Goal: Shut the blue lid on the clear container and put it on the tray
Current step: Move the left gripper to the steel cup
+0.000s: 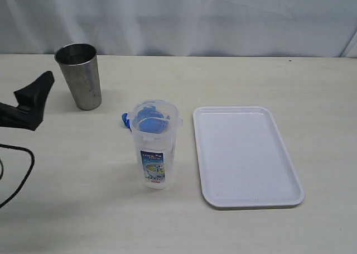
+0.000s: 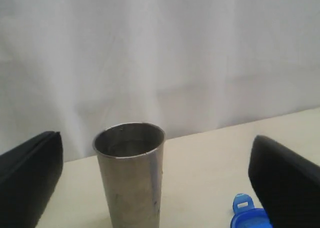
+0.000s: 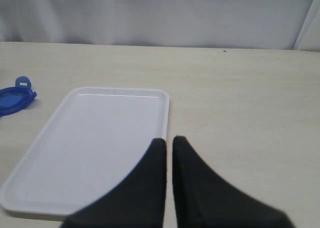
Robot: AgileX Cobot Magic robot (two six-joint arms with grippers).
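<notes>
We see soft, even, fairly bright light over the pale worktop (image 1: 251, 81), with only a faint shadow on it near the clear container (image 1: 155, 153). The left wrist view looks soft, the dark fingers (image 2: 287, 188) of the left hand (image 2: 156, 153) blurred at close range.

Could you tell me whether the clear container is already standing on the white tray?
No, the clear container stands upright on the table beside the tray, apart from its rim.
</notes>
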